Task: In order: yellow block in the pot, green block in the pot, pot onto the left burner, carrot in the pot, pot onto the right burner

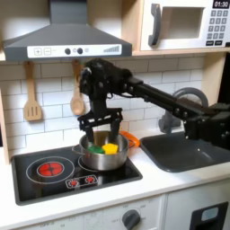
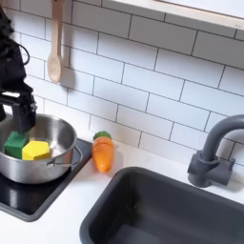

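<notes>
Toy cooktop with one pot (image 2: 43,157) holding two blocks, one carrot (image 2: 101,152) beside, spread empty pincer (image 1: 101,128) above.

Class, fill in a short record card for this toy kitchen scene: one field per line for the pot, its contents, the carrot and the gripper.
pot: silver pot on the black cooktop, right of the bright red burner in the first exterior view
contents: yellow block and green block, side by side
carrot: carrot on the counter beside the pot
gripper: gripper open above the pot, holding nothing
</notes>
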You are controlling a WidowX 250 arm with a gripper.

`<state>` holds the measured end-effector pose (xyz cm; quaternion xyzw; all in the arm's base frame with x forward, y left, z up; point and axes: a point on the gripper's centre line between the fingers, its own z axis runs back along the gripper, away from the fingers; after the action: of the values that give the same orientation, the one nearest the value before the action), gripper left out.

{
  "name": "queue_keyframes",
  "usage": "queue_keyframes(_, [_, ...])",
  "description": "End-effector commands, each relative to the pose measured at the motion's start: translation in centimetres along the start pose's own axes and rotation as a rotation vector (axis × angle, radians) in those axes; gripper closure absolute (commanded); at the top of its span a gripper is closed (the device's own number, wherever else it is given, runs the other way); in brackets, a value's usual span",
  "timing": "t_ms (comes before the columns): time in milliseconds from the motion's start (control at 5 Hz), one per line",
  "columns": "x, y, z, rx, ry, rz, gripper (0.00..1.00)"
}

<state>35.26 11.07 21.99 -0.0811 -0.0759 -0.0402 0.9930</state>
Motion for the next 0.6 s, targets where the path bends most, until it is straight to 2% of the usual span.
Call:
queue_keyframes(0, [-2.2, 0.3, -0.8, 0.073, 0.081, 0.293, 0.00])
queue_keyframes(200, [-2.7, 1.3, -2.7, 0.154, 0.132, 0.334, 0.00])
queue_keyframes(400, [-3.3, 2.2, -3.8, 0.212, 0.132, 0.389, 0.00])
